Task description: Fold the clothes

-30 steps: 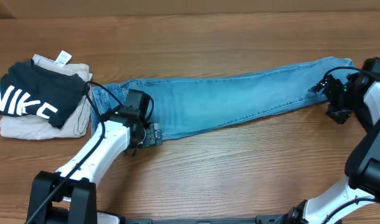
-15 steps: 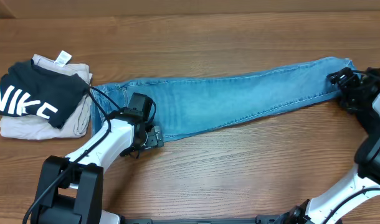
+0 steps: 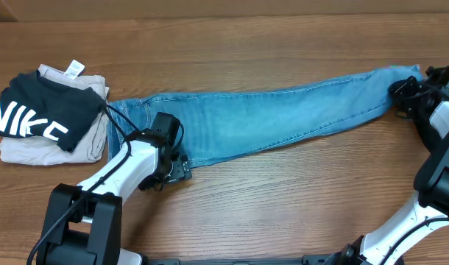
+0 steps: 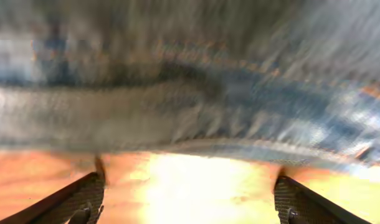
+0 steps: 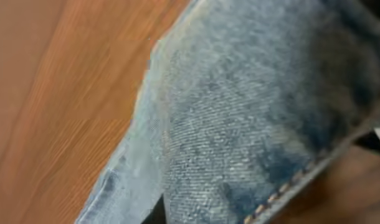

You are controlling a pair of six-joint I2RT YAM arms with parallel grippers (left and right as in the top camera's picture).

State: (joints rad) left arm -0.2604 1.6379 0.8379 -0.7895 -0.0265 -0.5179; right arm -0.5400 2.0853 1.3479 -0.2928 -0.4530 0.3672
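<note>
The light-blue denim jeans (image 3: 283, 118) lie stretched flat across the table, waist at the left and leg hem at the far right. My left gripper (image 3: 173, 168) sits low at the near edge of the waist end. In the left wrist view it (image 4: 189, 180) is open wide, with the denim edge (image 4: 190, 118) just ahead of its fingertips and bare table between them. My right gripper (image 3: 402, 92) is at the hem end. Denim (image 5: 252, 112) fills the right wrist view up against the jaws, which are shut on the jeans' hem.
A black NIKE-lettered top (image 3: 33, 110) lies folded on a beige garment (image 3: 81, 143) at the left, close to the jeans' waist. Bare wooden table (image 3: 283, 199) runs along the near side. The right arm's base (image 3: 438, 191) stands at the near edge, right of the middle.
The right gripper moved up onto the hem end and closed on it. The left gripper slid slightly toward the near edge of the waist and stayed open.
</note>
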